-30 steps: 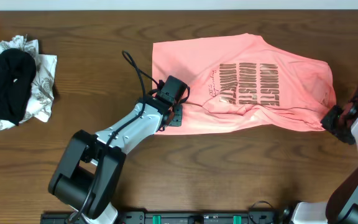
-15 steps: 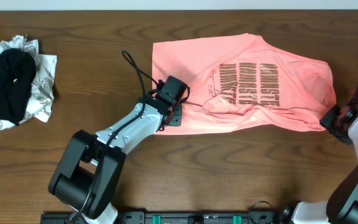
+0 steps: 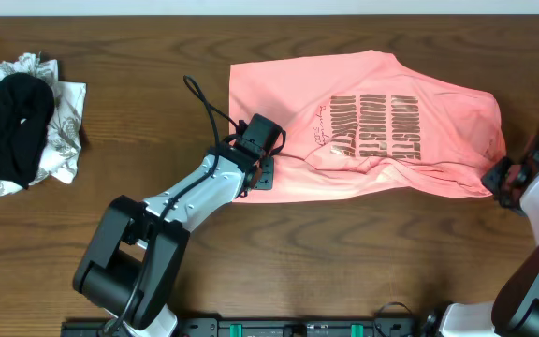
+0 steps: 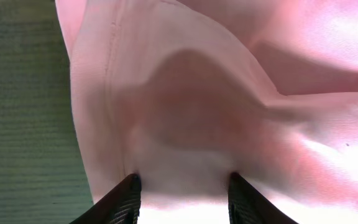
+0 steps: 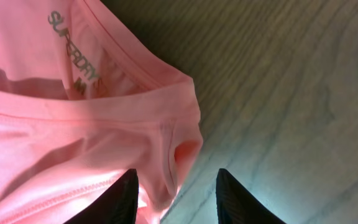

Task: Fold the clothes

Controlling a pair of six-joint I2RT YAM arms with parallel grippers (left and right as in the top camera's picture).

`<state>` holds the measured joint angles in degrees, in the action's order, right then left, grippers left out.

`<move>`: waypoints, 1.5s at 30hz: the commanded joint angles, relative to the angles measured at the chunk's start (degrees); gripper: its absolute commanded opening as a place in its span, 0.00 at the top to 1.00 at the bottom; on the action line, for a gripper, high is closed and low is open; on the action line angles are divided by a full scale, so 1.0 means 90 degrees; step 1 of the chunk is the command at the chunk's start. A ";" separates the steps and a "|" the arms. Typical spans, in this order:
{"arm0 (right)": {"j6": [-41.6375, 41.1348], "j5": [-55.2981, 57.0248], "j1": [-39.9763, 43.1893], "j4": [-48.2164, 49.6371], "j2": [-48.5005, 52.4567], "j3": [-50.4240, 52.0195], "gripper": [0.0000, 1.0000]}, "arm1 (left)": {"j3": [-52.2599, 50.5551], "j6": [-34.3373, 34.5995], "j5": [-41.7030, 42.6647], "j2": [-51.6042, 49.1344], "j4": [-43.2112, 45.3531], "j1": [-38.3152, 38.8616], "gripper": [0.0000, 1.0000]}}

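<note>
The clothes are a salmon-pink T-shirt (image 3: 372, 122) with dark block lettering, lying spread and rumpled on the wooden table (image 3: 344, 253). My left gripper (image 3: 262, 176) is at the shirt's lower left edge. In the left wrist view its gripper (image 4: 182, 186) stands open, with pink shirt fabric (image 4: 229, 93) bulging between the fingertips. My right gripper (image 3: 496, 178) is at the shirt's lower right corner. The right wrist view shows this gripper (image 5: 176, 180) open, a folded edge of the shirt (image 5: 55, 124) by the collar label reaching between the fingers, bare wood beside it.
A heap of other garments (image 3: 17, 122), black and patterned white, lies at the table's far left. A black cable (image 3: 204, 108) loops off the left arm near the shirt's left edge. Bare wood runs along the front of the table.
The right arm has crept very slightly forward at the shirt's corner. The left arm and the shirt have not visibly moved.
</note>
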<state>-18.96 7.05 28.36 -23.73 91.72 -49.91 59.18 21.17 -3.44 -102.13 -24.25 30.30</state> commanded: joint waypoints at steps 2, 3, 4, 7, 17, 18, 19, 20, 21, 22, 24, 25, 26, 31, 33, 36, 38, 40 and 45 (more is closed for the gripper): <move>-0.0272 -0.0068 0.0068 0.0423 0.0039 0.0352 0.61 | 0.0034 0.0034 -0.0124 0.0000 -0.0036 -0.0019 0.54; -0.0272 -0.0138 0.0068 0.0549 0.0039 0.0427 0.62 | 0.0034 0.0034 -0.0124 0.0000 -0.0039 -0.0019 0.54; -0.0274 -0.0177 0.0068 0.0636 0.0039 0.0488 0.64 | 0.0034 0.0032 -0.0124 0.0000 -0.0039 -0.0019 0.54; -0.0272 -0.0216 0.0068 0.0760 0.0039 0.0561 0.73 | 0.0034 0.0034 -0.0124 0.0000 -0.0039 -0.0019 0.54; -0.0272 -0.0340 0.0068 0.1010 0.0036 0.0551 0.99 | 0.0034 0.0032 -0.0124 0.0000 -0.0041 -0.0019 0.54; -0.0274 -0.0364 0.0068 0.1054 0.0036 0.0546 0.99 | 0.0034 0.0032 -0.0124 0.0000 -0.0041 -0.0022 0.54; -0.0274 -0.0459 0.0070 0.1110 0.0036 0.0532 0.99 | 0.0034 0.0034 -0.0124 0.0000 -0.0039 -0.0019 0.54; -0.0289 -0.0585 0.0075 0.1144 0.0036 0.0508 0.99 | 0.0034 0.0034 -0.0124 0.0000 -0.0039 -0.0019 0.54; -0.0357 -0.0738 0.0087 0.1161 0.0036 0.0464 0.99 | 0.0034 0.0034 -0.0124 0.0000 -0.0039 -0.0019 0.54; -0.0415 -0.0935 0.0104 0.1168 0.0036 0.0415 0.99 | 0.0034 0.0034 -0.0124 0.0000 -0.0039 -0.0022 0.54; -0.0534 -0.1326 0.0141 0.1185 0.0034 0.0306 0.99 | 0.0034 0.0034 -0.0124 0.0000 -0.0041 -0.0019 0.54; -0.0610 -0.1494 0.0153 0.1185 0.0034 0.0243 0.99 | 0.0034 0.0034 -0.0124 0.0000 -0.0041 -0.0019 0.54; -0.0702 -0.1615 0.0168 0.1183 0.0034 0.0180 0.99 | 0.0034 0.0034 -0.0124 0.0000 -0.0041 -0.0019 0.54; -0.1083 -0.1712 0.0187 0.1236 0.0034 -0.0090 0.99 | 0.0034 0.0034 -0.0124 0.0000 -0.0063 -0.0019 0.54; -0.1088 -0.1685 0.0187 0.1416 0.0034 -0.0109 0.99 | 0.0034 0.0034 -0.0124 0.0000 -0.0061 -0.0019 0.54; -0.1219 -0.1396 0.0187 0.1496 0.0034 -0.0109 0.99 | 0.0034 0.0034 -0.0126 0.0000 -0.0058 -0.0022 0.53; -0.1253 -0.1141 0.0185 0.1498 0.0039 -0.0107 0.99 | 0.0034 0.0034 -0.0126 0.0000 -0.0058 -0.0019 0.54; -0.1248 -0.0962 0.0180 0.1508 0.0041 -0.0107 0.98 | 0.0034 0.0034 -0.0126 0.0000 -0.0058 -0.0019 0.54; -0.1251 -0.0940 0.0163 0.1683 0.0170 -0.0107 0.99 | 0.0034 0.0034 -0.0126 0.0000 -0.0029 -0.0022 0.54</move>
<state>-29.21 -3.33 29.12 -9.52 92.03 -49.93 59.18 21.17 -3.44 -102.13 -24.43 30.30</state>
